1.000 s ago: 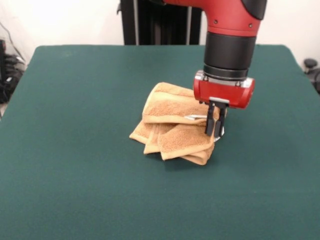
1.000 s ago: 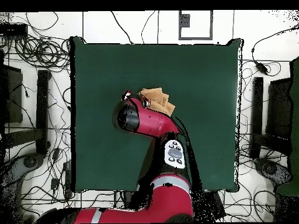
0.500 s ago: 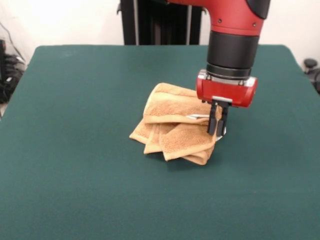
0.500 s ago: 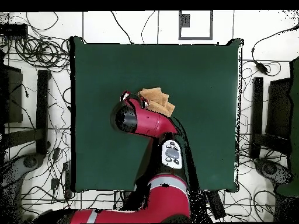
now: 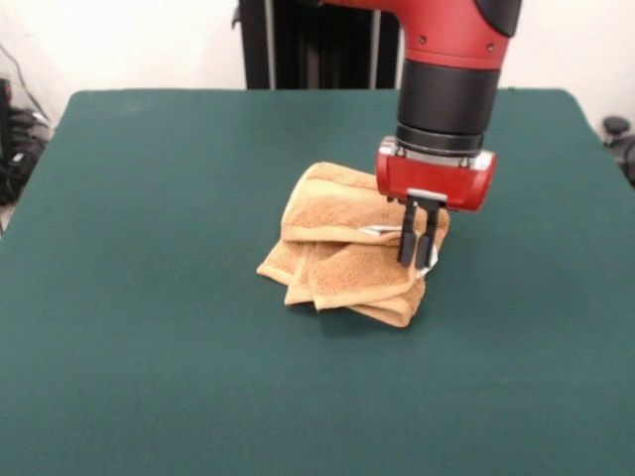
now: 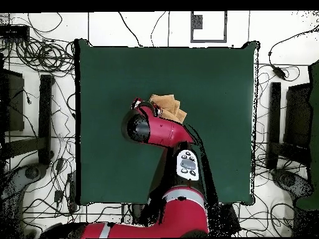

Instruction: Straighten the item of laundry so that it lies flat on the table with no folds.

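I see towel (image 5: 342, 248) bunched in folded layers mid-table (image 5: 149, 347) — gripper (image 5: 416, 260) at its right edge, fingers together, pinching towel's edge with white tag.

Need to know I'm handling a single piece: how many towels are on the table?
1. The towel lies bunched near the table centre, with the hand at its right edge. Nothing seems hidden beneath.

One towel (image 5: 347, 243); one green table (image 5: 149, 198); one arm (image 5: 451, 59) with one gripper (image 5: 417, 260).
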You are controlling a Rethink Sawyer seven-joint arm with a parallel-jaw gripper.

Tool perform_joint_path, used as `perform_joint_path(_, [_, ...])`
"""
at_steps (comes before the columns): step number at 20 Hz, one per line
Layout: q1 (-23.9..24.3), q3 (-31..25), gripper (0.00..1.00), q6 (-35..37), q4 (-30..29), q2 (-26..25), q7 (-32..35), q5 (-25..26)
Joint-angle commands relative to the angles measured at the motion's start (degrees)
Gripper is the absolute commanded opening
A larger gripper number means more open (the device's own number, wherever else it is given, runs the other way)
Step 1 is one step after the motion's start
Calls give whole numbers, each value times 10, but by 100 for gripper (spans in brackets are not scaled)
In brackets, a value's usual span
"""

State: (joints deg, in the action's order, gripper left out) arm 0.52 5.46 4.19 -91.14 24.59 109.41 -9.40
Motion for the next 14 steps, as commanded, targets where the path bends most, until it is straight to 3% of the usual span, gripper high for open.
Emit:
perform_joint_path(1, [23, -76, 0, 3, -59, -5, 57, 38])
perform_joint_path(14, [33, -82, 0, 39, -105, 48, 61, 48])
